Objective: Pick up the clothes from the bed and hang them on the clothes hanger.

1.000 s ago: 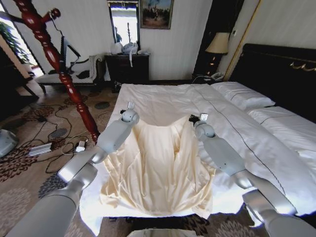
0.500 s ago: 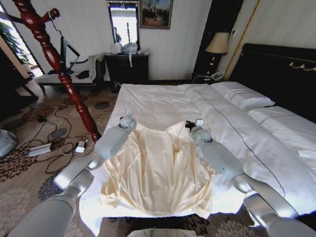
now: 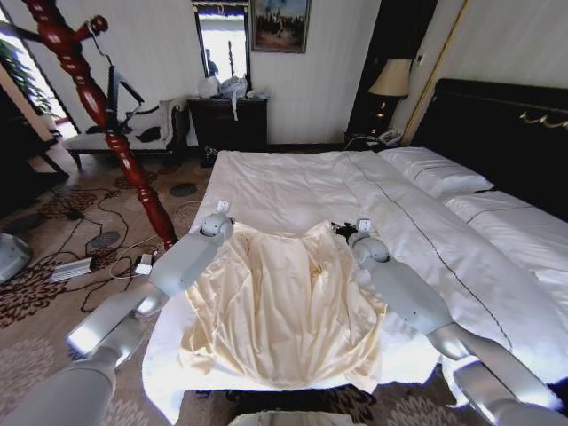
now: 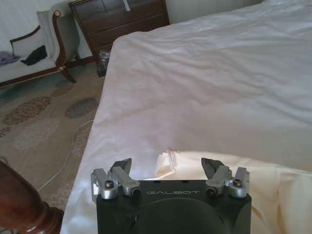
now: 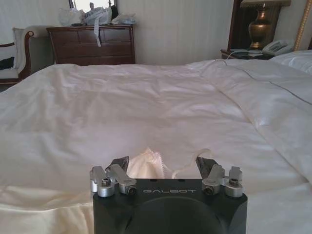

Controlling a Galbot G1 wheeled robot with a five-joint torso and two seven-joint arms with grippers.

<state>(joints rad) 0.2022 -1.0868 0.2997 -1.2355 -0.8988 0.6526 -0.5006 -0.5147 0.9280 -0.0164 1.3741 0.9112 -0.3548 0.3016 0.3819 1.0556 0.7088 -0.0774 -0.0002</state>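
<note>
I see the clothes (image 3: 280,311) spread flat on the bed (image 3: 293,182), near its foot edge; my left gripper (image 4: 168,170) sits at the shirt's left shoulder, jaws apart, with a fabric edge between them; my right gripper (image 5: 165,165) likewise at the right shoulder, jaws apart.

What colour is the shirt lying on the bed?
Cream, pale yellow, plain; the shirt shows best in the head view.
</note>
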